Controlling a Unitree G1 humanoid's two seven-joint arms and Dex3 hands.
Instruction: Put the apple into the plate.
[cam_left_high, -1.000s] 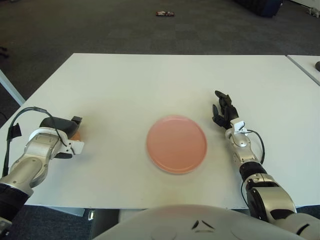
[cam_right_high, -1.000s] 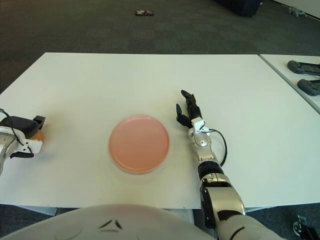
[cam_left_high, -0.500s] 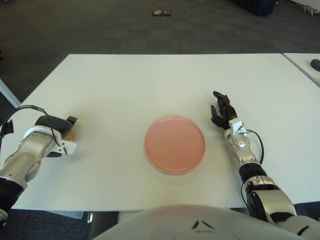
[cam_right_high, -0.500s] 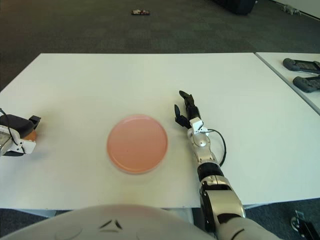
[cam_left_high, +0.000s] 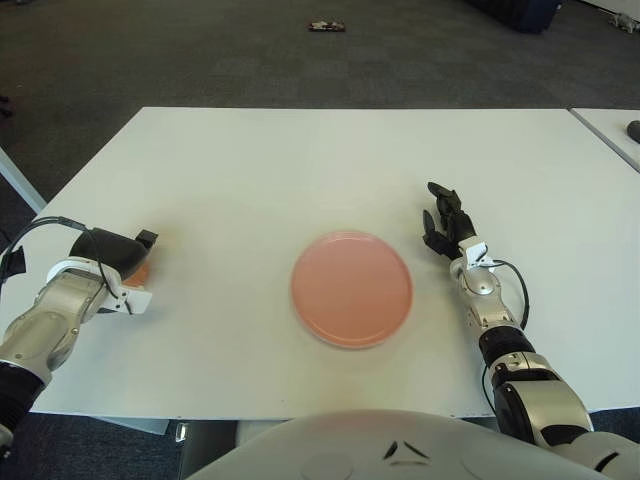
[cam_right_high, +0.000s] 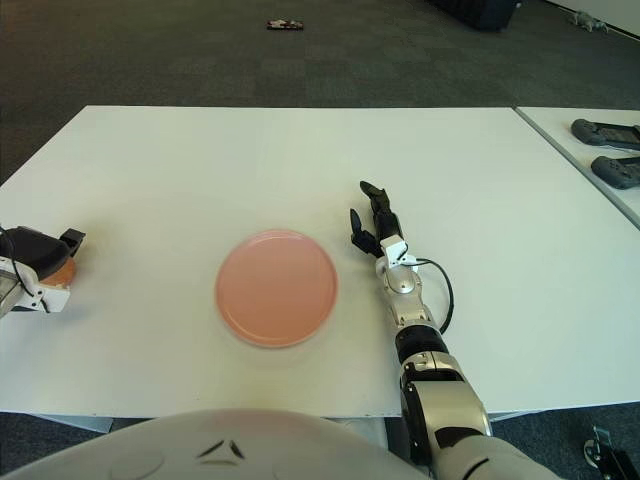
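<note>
The apple (cam_left_high: 139, 271) is at about 9 o'clock of the white desk (cam_left_high: 300, 160), close to its left edge, only an orange sliver showing under the left robot hand (cam_left_high: 112, 258). That robot hand is draped over the apple with its dark fingers (cam_left_high: 118, 246) curled down beside it; it is not a grasp, though whether the fruit has left the desk cannot be told. The pink plate (cam_left_high: 351, 288) lies at the centre of the desk toward 6 o'clock, well apart from the apple and with nothing on it.

The right robot hand (cam_left_high: 445, 222) shows just beside the plate at its 2 o'clock, idle, fingers loosely spread and holding nothing.

As a judgement, the task is at an early stage: the apple is not yet gripped, and nothing has yet been carried. Left to do are the grasp, whatever lift is still needed, the move toward 3 o'clock across to the plate, and the release onto it.
</note>
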